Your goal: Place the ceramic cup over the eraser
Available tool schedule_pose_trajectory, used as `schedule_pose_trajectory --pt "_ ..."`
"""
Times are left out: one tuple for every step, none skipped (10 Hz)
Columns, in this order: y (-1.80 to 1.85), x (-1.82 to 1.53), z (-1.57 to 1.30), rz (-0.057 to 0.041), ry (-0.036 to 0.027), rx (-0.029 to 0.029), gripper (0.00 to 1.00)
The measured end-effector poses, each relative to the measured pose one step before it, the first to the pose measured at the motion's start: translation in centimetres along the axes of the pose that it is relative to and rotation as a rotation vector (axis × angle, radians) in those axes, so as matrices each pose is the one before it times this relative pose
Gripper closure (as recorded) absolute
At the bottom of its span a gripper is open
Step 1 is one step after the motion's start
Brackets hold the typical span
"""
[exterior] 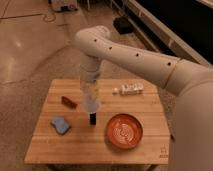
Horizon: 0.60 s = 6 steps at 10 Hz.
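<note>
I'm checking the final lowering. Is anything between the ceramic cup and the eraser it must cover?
Nothing visible. The gripper hangs shut directly above the upright eraser, apparently with the ceramic cup at its tip. The reddish-brown block, blue pad and orange plate lie off to the sides.
</note>
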Motion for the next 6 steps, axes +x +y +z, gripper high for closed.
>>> schedule_pose_trajectory --pt "0.234 0.162 0.323 0.00704 0.00005 0.00078 0.97" --pt "0.178 0.102 0.267 0.00508 -0.00193 0.0018 0.97" --pt "0.274 0.19 0.664 -0.00044 -0.00738 -0.00915 0.97" --pt "-0.303 -0.602 1.165 -0.01058 -0.01056 -0.01323 0.97" --pt "-0.344 -0.541 0.92 -0.00409 -0.00479 -0.00804 0.97" --pt "-0.607 -0.725 0.956 -0.00544 -0.00465 -0.00683 0.97"
